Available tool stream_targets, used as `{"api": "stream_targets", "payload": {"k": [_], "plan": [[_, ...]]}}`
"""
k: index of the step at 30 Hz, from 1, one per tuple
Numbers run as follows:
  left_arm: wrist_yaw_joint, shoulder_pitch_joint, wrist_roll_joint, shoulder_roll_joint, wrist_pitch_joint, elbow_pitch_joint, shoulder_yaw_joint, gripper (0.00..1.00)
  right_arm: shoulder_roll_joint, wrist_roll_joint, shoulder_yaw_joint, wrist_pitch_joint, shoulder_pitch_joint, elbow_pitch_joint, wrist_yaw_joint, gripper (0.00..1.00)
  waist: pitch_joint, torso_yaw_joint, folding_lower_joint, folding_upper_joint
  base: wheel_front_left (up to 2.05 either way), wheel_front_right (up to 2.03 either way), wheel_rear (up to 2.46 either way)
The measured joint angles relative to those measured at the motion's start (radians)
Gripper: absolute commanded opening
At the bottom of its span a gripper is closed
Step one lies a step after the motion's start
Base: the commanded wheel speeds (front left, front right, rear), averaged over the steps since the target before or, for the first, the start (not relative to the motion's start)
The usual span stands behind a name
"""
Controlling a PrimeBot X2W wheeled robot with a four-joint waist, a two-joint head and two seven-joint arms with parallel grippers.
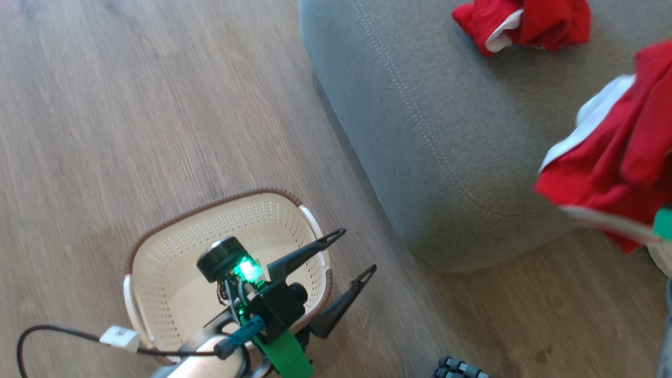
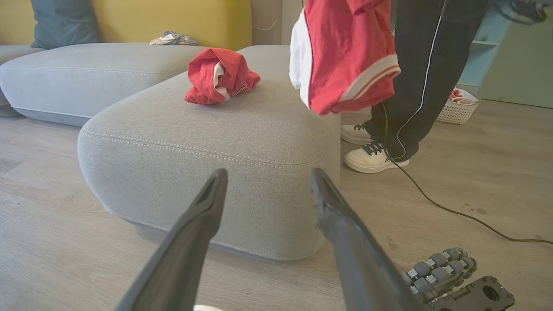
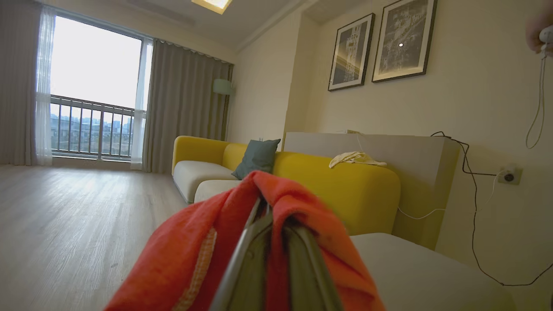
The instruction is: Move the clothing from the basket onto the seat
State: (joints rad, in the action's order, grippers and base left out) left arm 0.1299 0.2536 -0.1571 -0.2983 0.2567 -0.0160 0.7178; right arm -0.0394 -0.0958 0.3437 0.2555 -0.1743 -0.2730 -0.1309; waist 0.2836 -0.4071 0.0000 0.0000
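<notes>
Red garment [image 2: 345,56] is hanging from the clamped right hand [image 3: 270,211] above the seat [image 1: 446,131] edge; left hand [image 1: 358,250] is gaping wide.

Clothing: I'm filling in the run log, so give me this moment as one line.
one garment: on seat | other garment: hanging from shut right end effector | left end effector: open above basket

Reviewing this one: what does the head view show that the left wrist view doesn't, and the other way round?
Head view adds: the perforated inside of the cream basket, under the left gripper. Left wrist view adds: a person's legs and white shoes beside the seat, a yellow sofa back, a small far basket. Shared: the grey seat, one red garment crumpled on it, a second red garment hanging in the air, the left gripper open.
</notes>
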Motion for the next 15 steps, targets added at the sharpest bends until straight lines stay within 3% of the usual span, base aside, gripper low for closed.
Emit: {"api": "stream_targets", "payload": {"k": [6,10,15], "plan": [[0.0,0.035,0.004,-0.05,0.0,0.015,0.015,1.0,-0.014,0.081,0.015,0.0,-0.176,-0.069,0.0,0.0,0.063,0.006,0.0,0.0,0.0,0.0,0.0],[0.0,0.064,0.005,-0.089,0.0,0.037,0.035,1.0,-0.105,0.104,0.038,0.001,-0.302,-0.056,0.0,0.0,0.122,0.011,0.0001,0.0,0.0,0.0,0.0],[0.0,0.105,0.004,-0.135,0.0,0.06,0.041,1.0,-0.201,0.089,0.089,0.001,-0.481,0.045,0.0,0.0,0.206,0.023,0.0002,0.0,0.0,0.0,0.0]]}}
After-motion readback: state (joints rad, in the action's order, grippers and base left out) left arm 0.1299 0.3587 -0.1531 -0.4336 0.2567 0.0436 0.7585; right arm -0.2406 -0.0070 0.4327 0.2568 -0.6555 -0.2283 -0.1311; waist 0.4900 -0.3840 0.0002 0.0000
